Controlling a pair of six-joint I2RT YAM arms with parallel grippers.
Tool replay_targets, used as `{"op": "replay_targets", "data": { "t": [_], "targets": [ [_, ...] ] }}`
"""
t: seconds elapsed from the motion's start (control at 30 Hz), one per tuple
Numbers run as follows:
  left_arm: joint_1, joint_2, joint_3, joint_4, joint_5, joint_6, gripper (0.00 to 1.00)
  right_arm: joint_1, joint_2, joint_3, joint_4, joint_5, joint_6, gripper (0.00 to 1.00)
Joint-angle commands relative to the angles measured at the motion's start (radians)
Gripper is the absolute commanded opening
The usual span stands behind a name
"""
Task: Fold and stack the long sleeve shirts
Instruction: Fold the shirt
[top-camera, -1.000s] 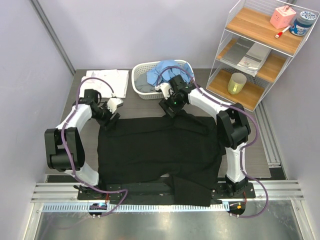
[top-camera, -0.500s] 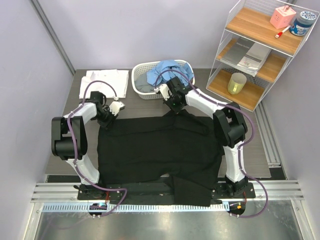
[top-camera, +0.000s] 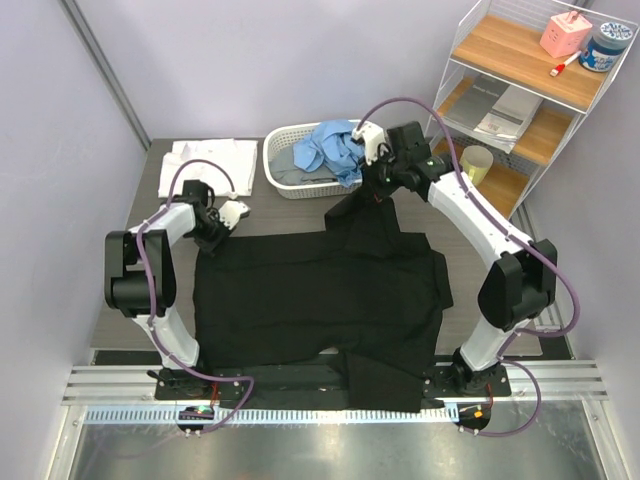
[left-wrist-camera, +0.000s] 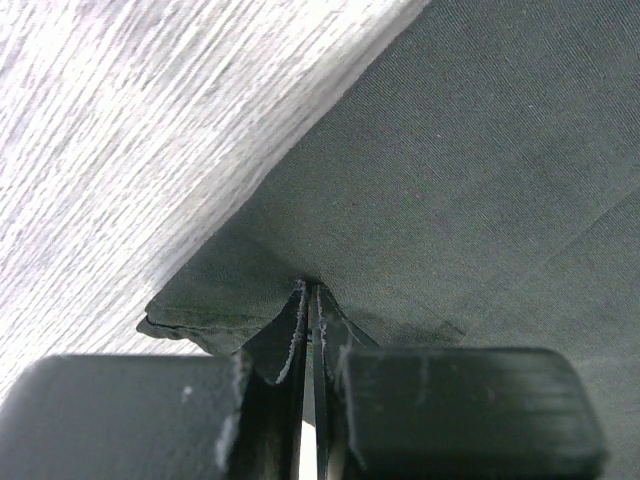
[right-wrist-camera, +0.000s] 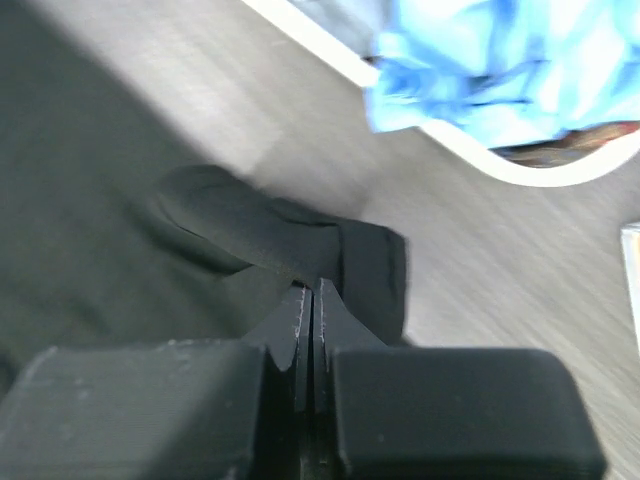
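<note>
The black long sleeve shirt (top-camera: 320, 300) lies spread across the middle of the table. My left gripper (top-camera: 214, 238) is low at the shirt's far left corner, shut on a pinch of the black cloth (left-wrist-camera: 480, 180); in the left wrist view the fingertips (left-wrist-camera: 310, 292) meet on its folded edge. My right gripper (top-camera: 378, 188) is raised near the basket, shut on the far right part of the black shirt (right-wrist-camera: 100, 230), which rises in a peak to it. A folded white shirt (top-camera: 208, 160) lies at the back left. A light blue shirt (top-camera: 330, 145) is heaped in the basket.
The white slatted basket (top-camera: 283, 178) stands at the back centre, its rim (right-wrist-camera: 470, 160) just beyond my right gripper. A wire shelf unit (top-camera: 520, 90) with a yellow cup (top-camera: 472, 165) stands at the back right. The black shirt's lower part hangs over the table's near edge (top-camera: 385, 385).
Both grippers have shut on the black shirt's far edge. The right arm has then risen and swung right, pulling the cloth up into a peak. The left gripper has stayed at its corner.
</note>
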Motion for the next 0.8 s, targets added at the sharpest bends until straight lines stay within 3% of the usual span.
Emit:
{"op": "replay_targets", "data": {
  "t": [0.0, 0.13, 0.23, 0.3, 0.33, 0.37, 0.47, 0.57, 0.6, 0.77],
  "targets": [
    [0.007, 0.062, -0.008, -0.003, -0.047, -0.003, 0.03, 0.009, -0.089, -0.106, -0.029, -0.202, 0.007, 0.01],
    [0.008, 0.036, 0.019, -0.019, -0.018, -0.040, 0.08, 0.020, -0.166, -0.246, -0.062, -0.361, -0.128, 0.02],
    [0.007, -0.032, 0.044, -0.039, 0.063, -0.069, 0.16, 0.076, -0.207, -0.363, -0.144, -0.350, -0.308, 0.09],
    [0.007, -0.087, 0.070, -0.054, 0.124, -0.090, 0.23, 0.092, -0.221, -0.436, -0.232, -0.331, -0.401, 0.25],
    [0.008, -0.101, 0.080, -0.074, 0.144, -0.095, 0.25, 0.096, -0.235, -0.452, -0.256, -0.328, -0.427, 0.42],
    [0.007, -0.114, 0.090, -0.085, 0.158, -0.101, 0.29, 0.096, -0.241, -0.461, -0.266, -0.325, -0.432, 0.49],
    [0.007, -0.156, 0.125, -0.126, 0.204, -0.112, 0.32, 0.072, -0.249, -0.420, -0.248, -0.300, -0.339, 0.69],
    [0.007, -0.187, 0.139, -0.148, 0.241, -0.119, 0.34, 0.026, -0.217, -0.377, -0.140, -0.349, -0.199, 0.74],
    [0.007, -0.193, 0.139, -0.146, 0.244, -0.125, 0.35, 0.000, -0.206, -0.368, -0.057, -0.355, -0.074, 0.74],
    [0.007, -0.255, 0.130, -0.142, 0.285, -0.187, 0.39, -0.045, -0.158, -0.397, 0.172, -0.215, 0.204, 0.77]
  ]
}}
